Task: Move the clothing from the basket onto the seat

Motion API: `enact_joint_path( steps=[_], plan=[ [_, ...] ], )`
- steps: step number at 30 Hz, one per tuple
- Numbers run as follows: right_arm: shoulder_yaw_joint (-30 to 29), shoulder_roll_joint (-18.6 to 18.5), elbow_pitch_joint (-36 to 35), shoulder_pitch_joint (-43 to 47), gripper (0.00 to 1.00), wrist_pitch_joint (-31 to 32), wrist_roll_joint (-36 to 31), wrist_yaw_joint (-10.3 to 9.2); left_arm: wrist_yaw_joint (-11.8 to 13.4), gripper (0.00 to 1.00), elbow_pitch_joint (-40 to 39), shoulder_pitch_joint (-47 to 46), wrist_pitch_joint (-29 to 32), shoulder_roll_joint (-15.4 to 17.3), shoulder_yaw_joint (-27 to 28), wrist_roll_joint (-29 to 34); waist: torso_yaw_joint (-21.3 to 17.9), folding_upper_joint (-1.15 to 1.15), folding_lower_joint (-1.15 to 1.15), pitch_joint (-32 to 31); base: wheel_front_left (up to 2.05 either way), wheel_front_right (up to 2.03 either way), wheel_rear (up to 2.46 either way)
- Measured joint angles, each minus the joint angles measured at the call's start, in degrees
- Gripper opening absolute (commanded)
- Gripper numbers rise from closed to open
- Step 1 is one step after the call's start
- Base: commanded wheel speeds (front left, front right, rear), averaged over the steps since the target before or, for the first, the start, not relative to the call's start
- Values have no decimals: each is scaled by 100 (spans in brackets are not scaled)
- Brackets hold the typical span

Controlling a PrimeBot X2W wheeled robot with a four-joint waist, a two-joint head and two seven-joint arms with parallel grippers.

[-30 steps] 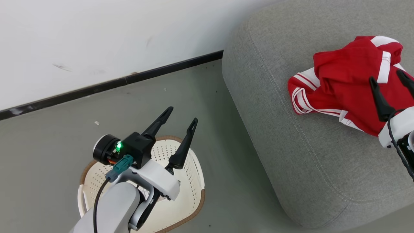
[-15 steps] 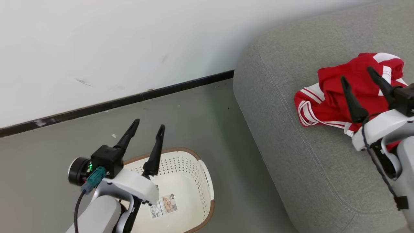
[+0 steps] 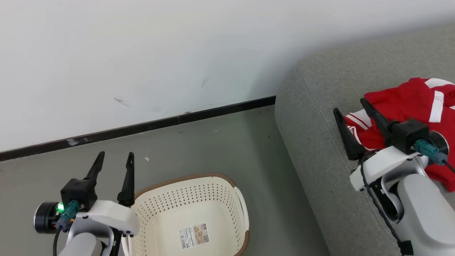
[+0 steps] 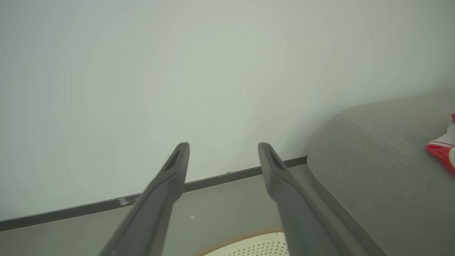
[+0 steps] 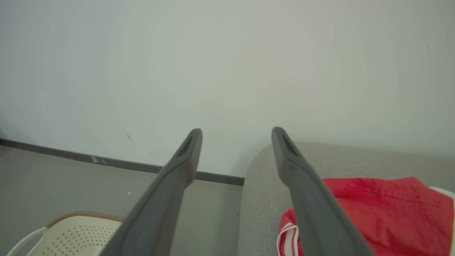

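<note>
The red clothing (image 3: 412, 103) with white stripes lies bunched on the grey seat (image 3: 312, 149) at the right. On the floor at lower centre stands the cream basket (image 3: 188, 199), holding nothing but a label (image 3: 193, 235) on its bottom. My left gripper (image 3: 116, 155) is open and bare, just left of the basket's rim. Over the seat, my right gripper (image 3: 349, 106) is open and bare at the clothing's left edge. The left wrist view has the open left gripper (image 4: 224, 145), the seat (image 4: 384, 160) and a bit of clothing (image 4: 442, 151). The right wrist view has the open right gripper (image 5: 237, 131), the clothing (image 5: 384, 206) and the basket (image 5: 71, 234).
A white wall (image 3: 142, 53) with a black skirting strip (image 3: 160, 124) runs behind the basket and the seat. Grey floor (image 3: 220, 153) lies between the basket and the seat's rounded corner.
The head camera has shifted, so the scene sits lower and further right. The left gripper has left the basket's middle for its left side. The right gripper has drawn back to the clothing's left edge.
</note>
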Motion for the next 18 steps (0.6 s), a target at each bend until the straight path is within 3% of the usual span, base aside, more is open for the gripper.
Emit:
enact_joint_path(
  steps=[18],
  plan=[
    [-153,579,-268,981,100,0,-305,0,352,100,-1,595,-20,177,335,-27,484,0,0,-469,0,0,0]
  ],
)
